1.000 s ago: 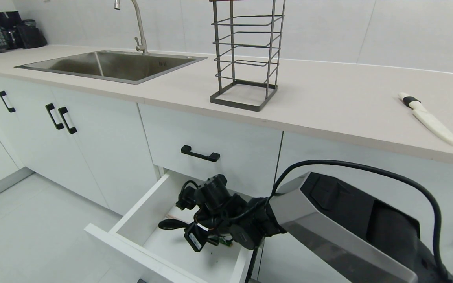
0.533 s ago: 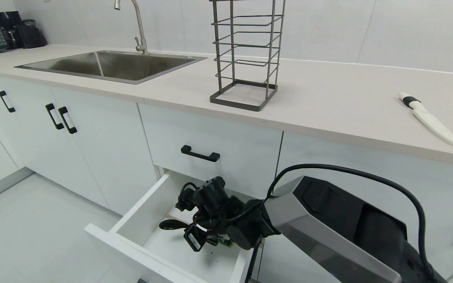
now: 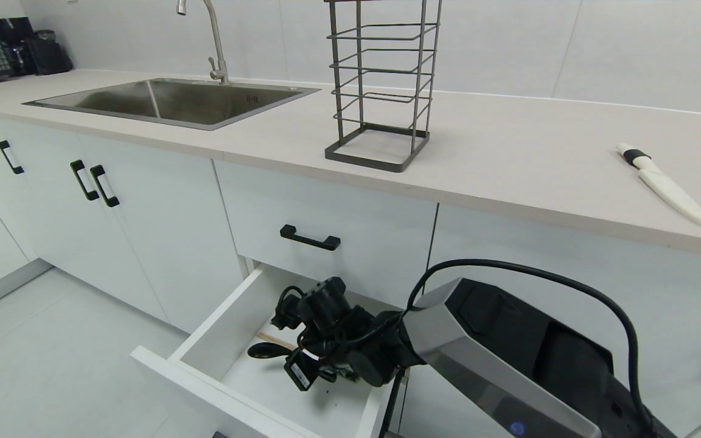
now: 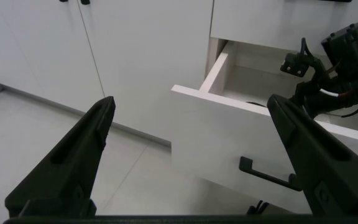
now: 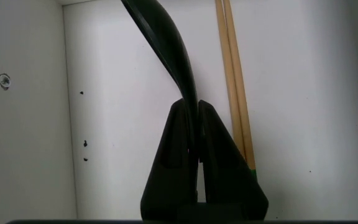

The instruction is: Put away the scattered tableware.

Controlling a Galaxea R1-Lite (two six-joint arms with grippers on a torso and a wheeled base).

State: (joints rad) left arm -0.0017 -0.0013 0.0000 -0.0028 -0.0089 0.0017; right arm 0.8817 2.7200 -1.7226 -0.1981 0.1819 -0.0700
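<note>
Bearing white knife (image 3: 667, 185), pale kitchen countertop (image 3: 509, 164)

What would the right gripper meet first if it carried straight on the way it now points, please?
Probably the white floor of the open drawer: the right gripper, shut on the black spoon, points at it, the wooden chopsticks lying just aside. Depth is unclear.

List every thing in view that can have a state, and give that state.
Lower drawer: pulled open.
Upper drawer: shut.
Cabinet doors: shut.
Right gripper: shut on the black spoon.
Left gripper: open, empty.
Chopsticks: lying flat on the drawer floor.
Knife: lying on the counter.
Wire rack: upright, empty.
</note>
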